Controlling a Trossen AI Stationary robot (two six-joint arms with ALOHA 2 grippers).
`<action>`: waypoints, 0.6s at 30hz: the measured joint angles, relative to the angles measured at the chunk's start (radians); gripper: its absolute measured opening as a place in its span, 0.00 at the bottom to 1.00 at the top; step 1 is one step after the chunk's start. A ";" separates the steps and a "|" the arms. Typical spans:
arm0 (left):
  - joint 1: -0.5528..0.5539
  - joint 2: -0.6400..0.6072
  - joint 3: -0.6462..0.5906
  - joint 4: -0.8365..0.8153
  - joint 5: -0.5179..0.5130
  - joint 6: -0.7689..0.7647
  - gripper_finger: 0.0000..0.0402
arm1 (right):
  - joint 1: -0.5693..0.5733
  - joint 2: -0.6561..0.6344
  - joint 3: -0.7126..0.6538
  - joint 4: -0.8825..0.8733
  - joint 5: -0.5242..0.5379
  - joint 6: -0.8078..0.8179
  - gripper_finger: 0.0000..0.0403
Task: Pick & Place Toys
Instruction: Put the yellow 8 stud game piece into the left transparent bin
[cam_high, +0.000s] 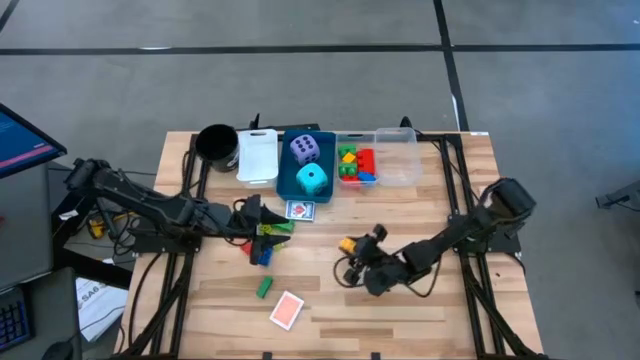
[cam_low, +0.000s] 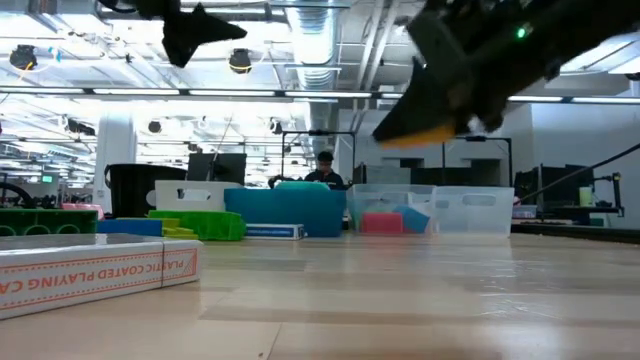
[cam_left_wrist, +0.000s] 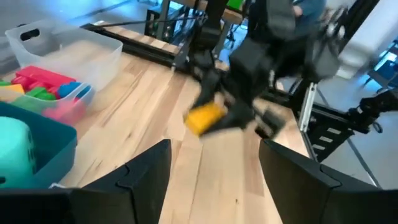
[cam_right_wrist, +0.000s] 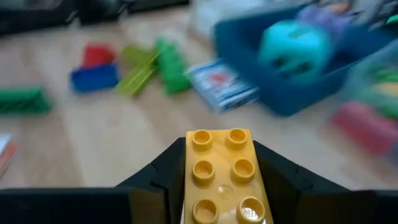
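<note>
Open-plan lab: exposed ceiling ducts (cam_low: 320, 50), monitors (cam_low: 215, 165)

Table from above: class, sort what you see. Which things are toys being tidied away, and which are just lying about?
Toys of the job:
yellow brick in the right gripper
purple die
cyan die
sorted bricks
loose bricks
card packs

Just lying about:
black cup
white bin

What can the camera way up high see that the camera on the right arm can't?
Only the high view shows the round black plastic cup and the left pincer, open. Only the right wrist view shows the round studs on the small yellow plastic brick. Both show that brick held in the right pincer, the soft cyan die in the blue plastic bin and the wooden table.
</note>
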 joint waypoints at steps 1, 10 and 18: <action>0.000 0.014 0.000 0.016 0.000 -0.001 0.59 | -0.001 -0.024 -0.006 -0.013 0.030 0.009 0.35; 0.006 0.145 0.000 0.122 -0.006 -0.001 0.59 | -0.142 -0.260 -0.025 -0.454 0.136 0.143 0.35; 0.013 0.258 0.000 0.155 -0.018 -0.002 0.59 | -0.420 -0.403 -0.025 -0.790 0.131 0.165 0.36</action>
